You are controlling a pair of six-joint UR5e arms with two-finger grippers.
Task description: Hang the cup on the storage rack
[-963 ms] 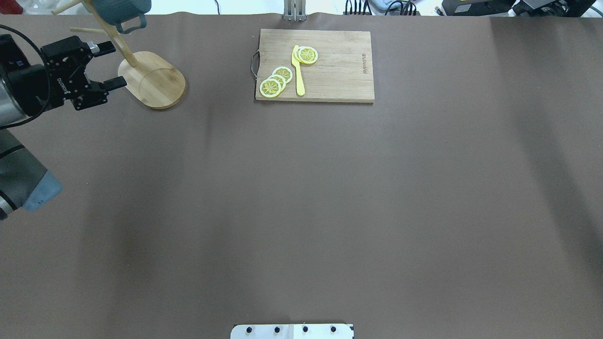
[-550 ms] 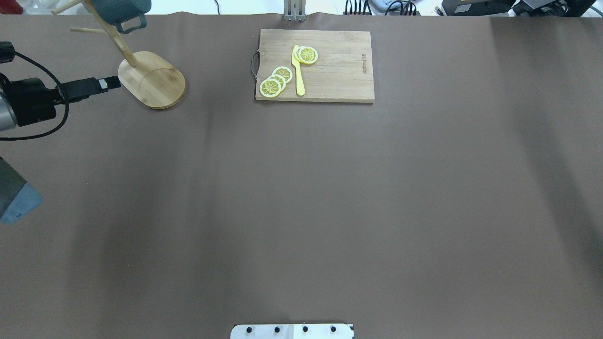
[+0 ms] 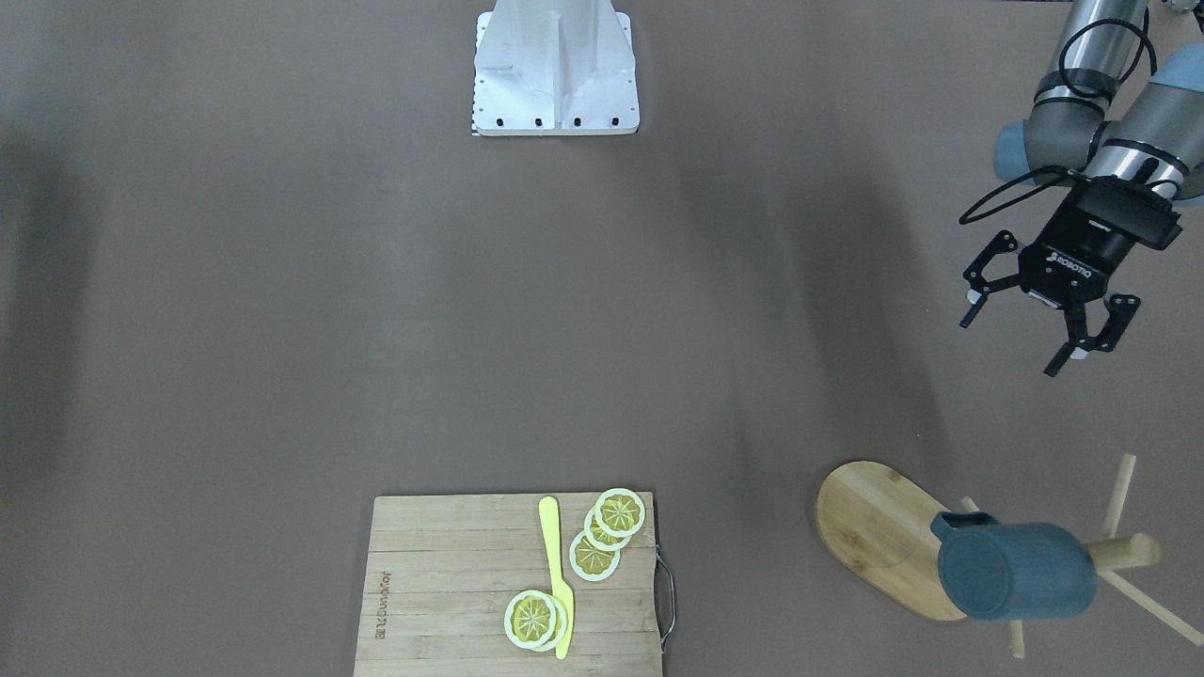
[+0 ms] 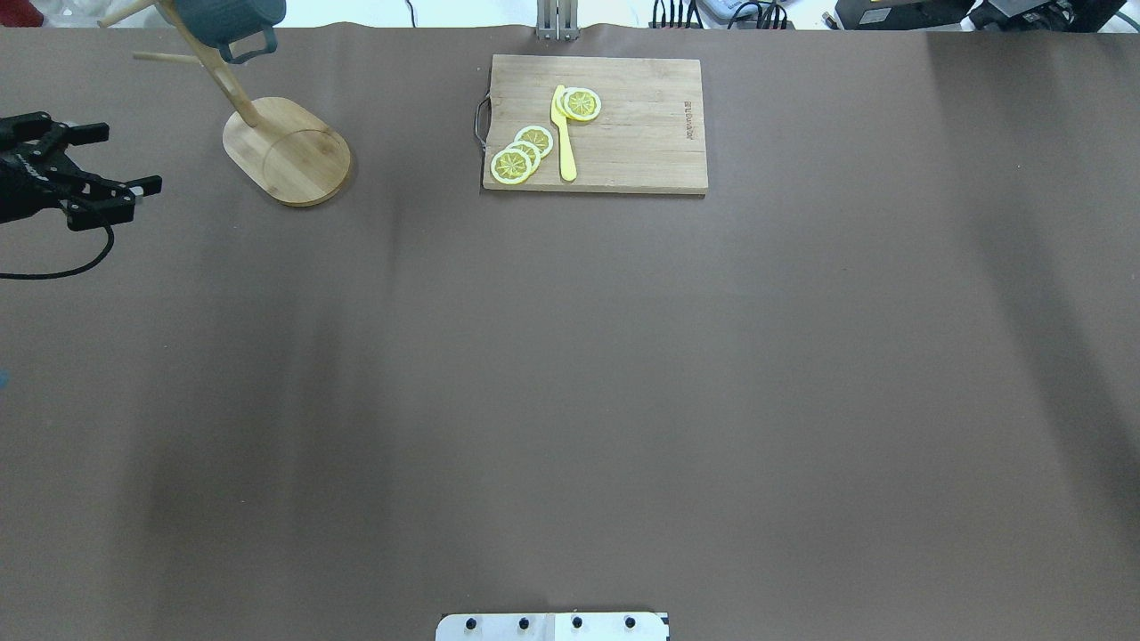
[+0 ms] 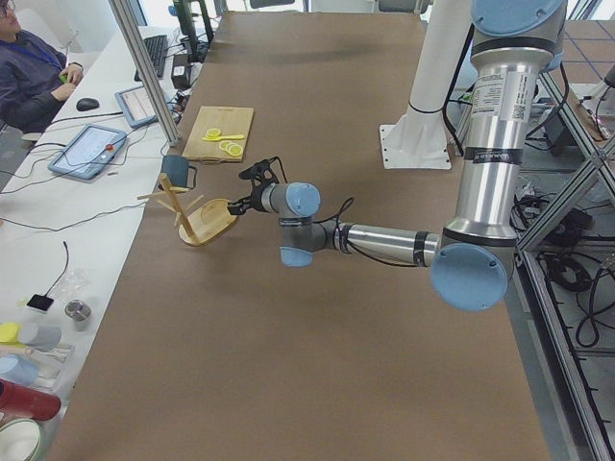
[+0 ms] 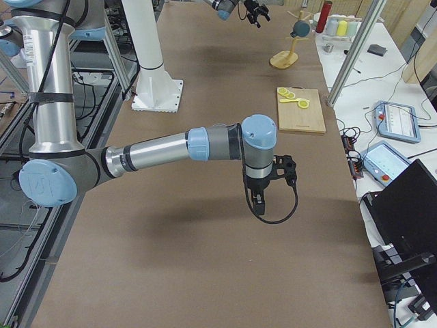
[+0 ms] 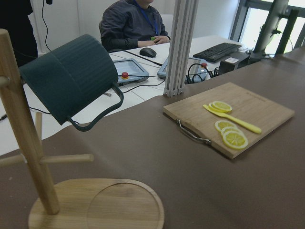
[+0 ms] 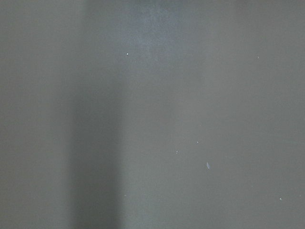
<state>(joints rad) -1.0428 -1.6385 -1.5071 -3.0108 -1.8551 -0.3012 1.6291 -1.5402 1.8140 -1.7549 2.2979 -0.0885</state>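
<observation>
The left gripper point(image 4: 125, 160), jaws wide and empty, has backed toward the desk's left edge. The cup point(image 3: 1021, 571) hangs on the storage rack point(image 3: 870, 527) near the far left corner; you may treat hanging as complete.

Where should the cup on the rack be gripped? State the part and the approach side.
Grip the cup by its body near the closed end, across its width, coming from the side away from the post of the storage rack. It sits tilted high on the rack, closed end pointing outward, handle hanging free underneath. The open left pincer is nearer.
</observation>
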